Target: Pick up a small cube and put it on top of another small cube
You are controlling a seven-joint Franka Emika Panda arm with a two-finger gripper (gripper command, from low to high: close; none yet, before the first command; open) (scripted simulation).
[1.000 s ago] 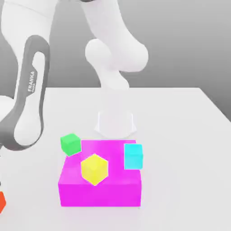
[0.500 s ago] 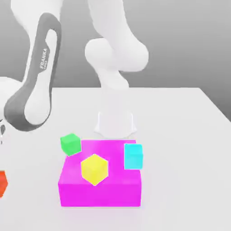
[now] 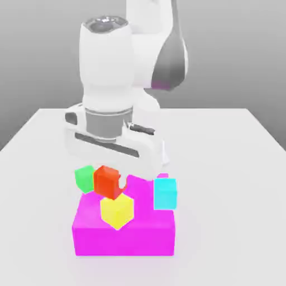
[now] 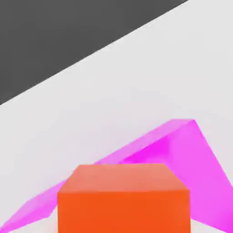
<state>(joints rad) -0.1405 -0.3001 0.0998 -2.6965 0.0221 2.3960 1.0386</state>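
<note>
- Above the magenta block [image 3: 124,229], a large flat-topped slab resting on the pale counter [image 3: 234,167], the white robot arm's pincer [image 3: 109,177] points straight down in the exterior view.
- Its fingers are clenched on the small plain red-orange cube [image 3: 108,181], which hangs clear of the counter.
- That red-orange cube sits just above the small bright yellow cube [image 3: 117,209], slightly toward the exterior view's left of it. Whether the two touch cannot be told.
- The yellow cube rests on top of the magenta block, near its front edge.
- A small green cube [image 3: 85,179] lies at the block's back corner on the exterior view's left. A small cyan cube [image 3: 165,193] stands on the block toward the exterior view's right.
- From the hand view, the red-orange cube [image 4: 123,200] looms close, with the magenta block [image 4: 191,159] and the counter [image 4: 113,100] behind it.
- Handling, as a judgement: the cube looks rigid, light and smooth-faced, so it should neither crush nor sag.
- Smooth flat faces could slip or twist if gripped off-centre. The safest hold is on two opposite side faces, at mid-height.
- Placement likely needs the cube centred squarely over the yellow one, since the landing face is as small as the cube itself.
</note>
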